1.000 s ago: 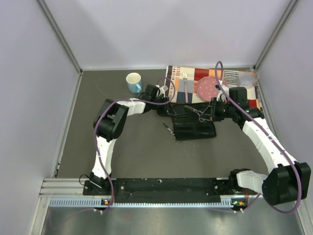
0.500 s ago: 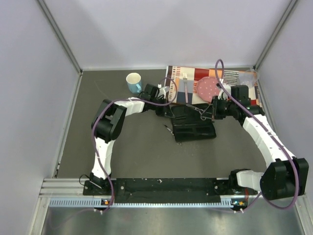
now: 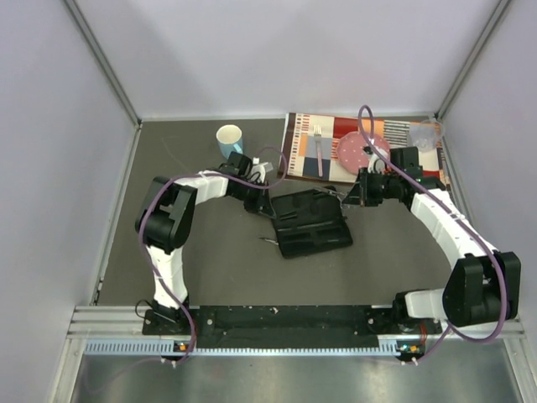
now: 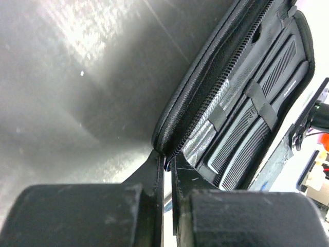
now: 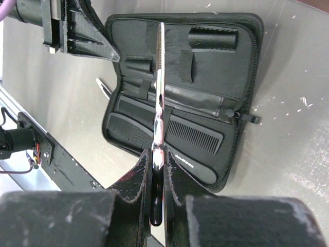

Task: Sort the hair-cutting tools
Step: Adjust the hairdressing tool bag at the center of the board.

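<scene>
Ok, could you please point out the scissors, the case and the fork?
scissors (image 5: 159,87), right wrist view, on the blade.
case (image 5: 222,73), right wrist view, on its bare inner lining.
fork (image 3: 320,159), top view, on the handle.

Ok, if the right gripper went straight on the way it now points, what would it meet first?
Probably the open black case: the scissors clamped in the right gripper point at its inside and would touch first, though depth is hard to judge.
</scene>
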